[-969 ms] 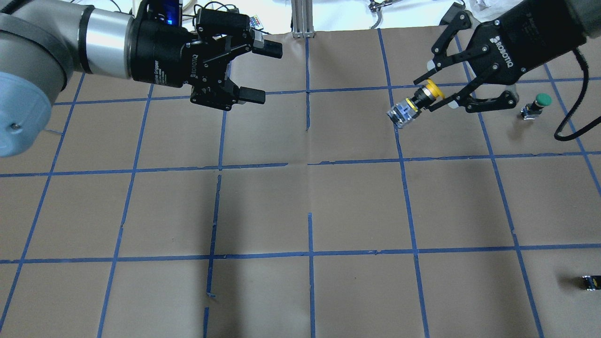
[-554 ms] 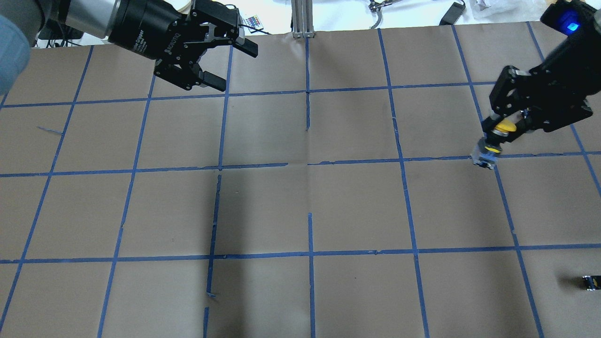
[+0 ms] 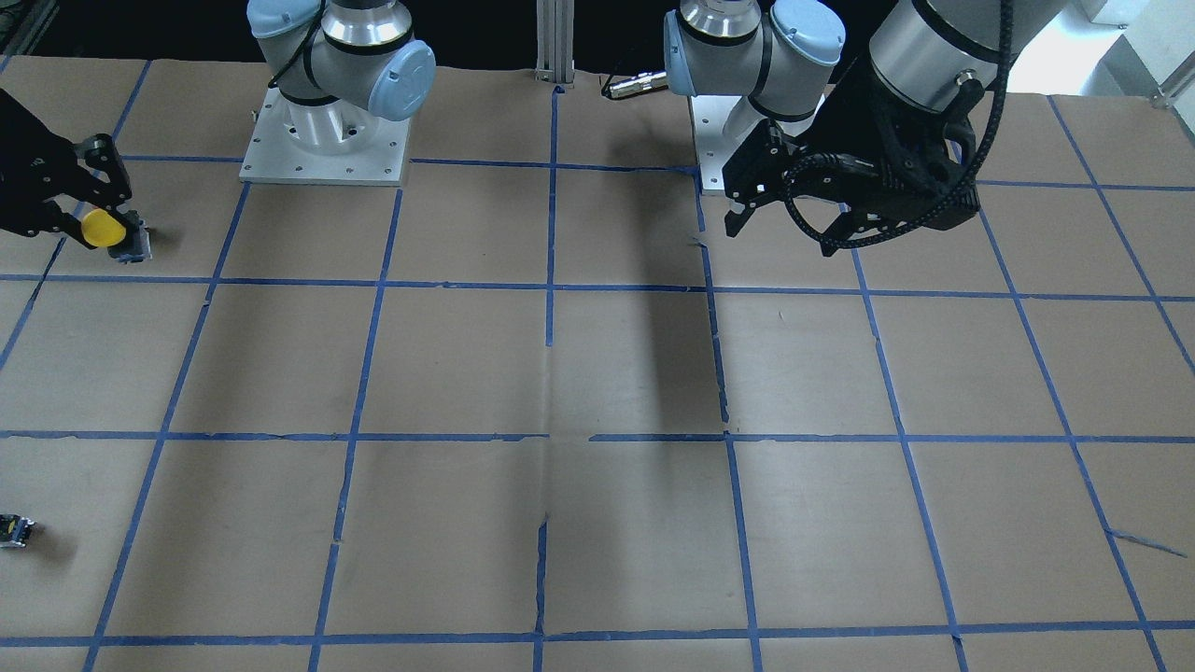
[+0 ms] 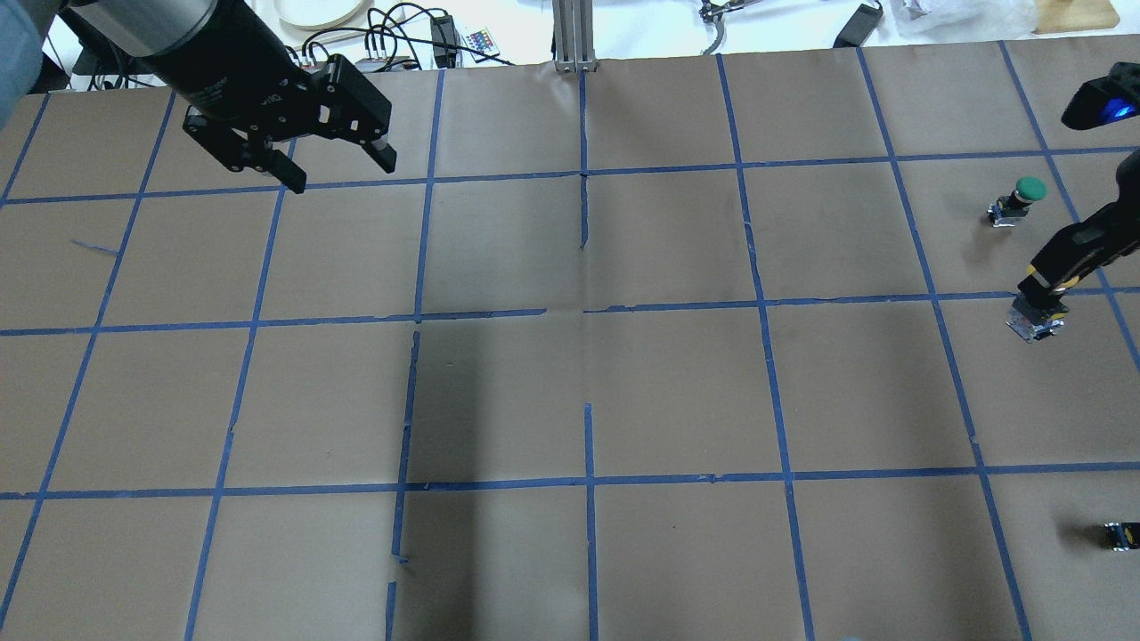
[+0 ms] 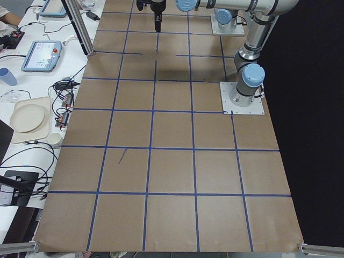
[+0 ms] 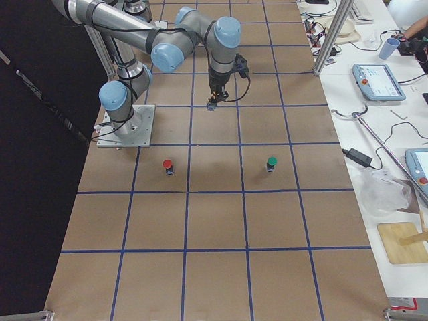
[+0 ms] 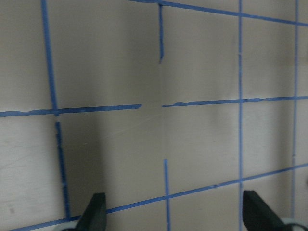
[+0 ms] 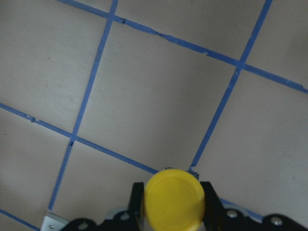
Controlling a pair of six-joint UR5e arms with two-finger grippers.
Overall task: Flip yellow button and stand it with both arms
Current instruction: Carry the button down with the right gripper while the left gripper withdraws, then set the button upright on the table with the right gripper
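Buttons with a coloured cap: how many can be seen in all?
3: the yellow button in the right gripper, a green button and a red button on the table.

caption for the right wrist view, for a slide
Right claw shut on the yellow button, its cap facing the camera, blue tape grid on the brown table behind.

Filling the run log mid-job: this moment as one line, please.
right gripper: shut on yellow button, cap up, high over table | left gripper: open, empty, raised | button not yet released
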